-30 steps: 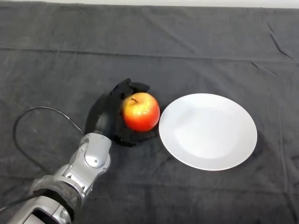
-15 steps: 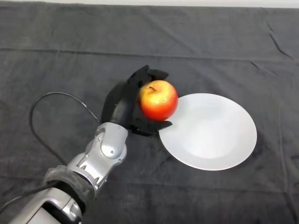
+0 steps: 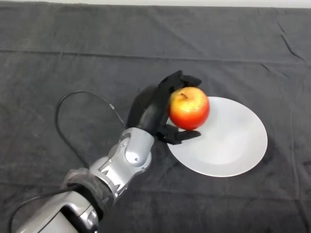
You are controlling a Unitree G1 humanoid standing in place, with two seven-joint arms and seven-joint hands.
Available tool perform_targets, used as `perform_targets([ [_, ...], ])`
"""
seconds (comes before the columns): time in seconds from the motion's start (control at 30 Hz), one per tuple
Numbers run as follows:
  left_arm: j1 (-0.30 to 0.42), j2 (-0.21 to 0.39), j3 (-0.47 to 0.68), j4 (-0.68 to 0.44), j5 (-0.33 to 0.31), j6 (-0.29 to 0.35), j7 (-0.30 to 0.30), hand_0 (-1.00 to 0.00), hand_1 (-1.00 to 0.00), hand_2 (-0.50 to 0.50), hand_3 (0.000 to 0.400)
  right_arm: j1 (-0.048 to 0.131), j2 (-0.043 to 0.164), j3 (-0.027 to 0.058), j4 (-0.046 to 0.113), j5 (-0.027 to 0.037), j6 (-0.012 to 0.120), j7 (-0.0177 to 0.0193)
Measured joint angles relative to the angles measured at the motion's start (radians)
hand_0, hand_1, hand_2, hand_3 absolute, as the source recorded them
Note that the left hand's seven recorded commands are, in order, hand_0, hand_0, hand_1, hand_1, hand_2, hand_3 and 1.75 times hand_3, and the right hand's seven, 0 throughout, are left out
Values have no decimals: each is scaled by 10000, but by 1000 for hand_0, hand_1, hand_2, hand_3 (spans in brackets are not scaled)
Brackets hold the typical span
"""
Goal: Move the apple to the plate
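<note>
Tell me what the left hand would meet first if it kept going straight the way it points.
Probably the plate. The left hand, curled round the apple, points right across the plate's far-left rim; nothing else shows in that line, though its height above the plate is unclear.

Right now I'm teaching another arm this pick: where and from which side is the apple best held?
Around its middle, from the left. The apple is round with its stem up, so the widest band gives opposing holds. The robot hand does this: fingers curled over the far side, thumb under the near side, leaving the side facing the plate free.
</note>
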Motion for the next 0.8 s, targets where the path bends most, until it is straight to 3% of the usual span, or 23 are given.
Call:
perform_targets([
  [0.17, -372, -166, -578, 0, -274, 1, 100, -1000, -1000, 0, 400, 0, 0, -1, 0, 0, 0, 0],
  [0.47, -394, -300, -1824, 3, -787, 33, 188, -1000, -1000, 0, 400, 0, 0, -1, 0, 0, 0, 1],
  [0.8, -604, -275, -2868, 239, -826, 213, 275, -1000, -1000, 0, 400, 0, 0, -2, 0, 0, 0, 2],
])
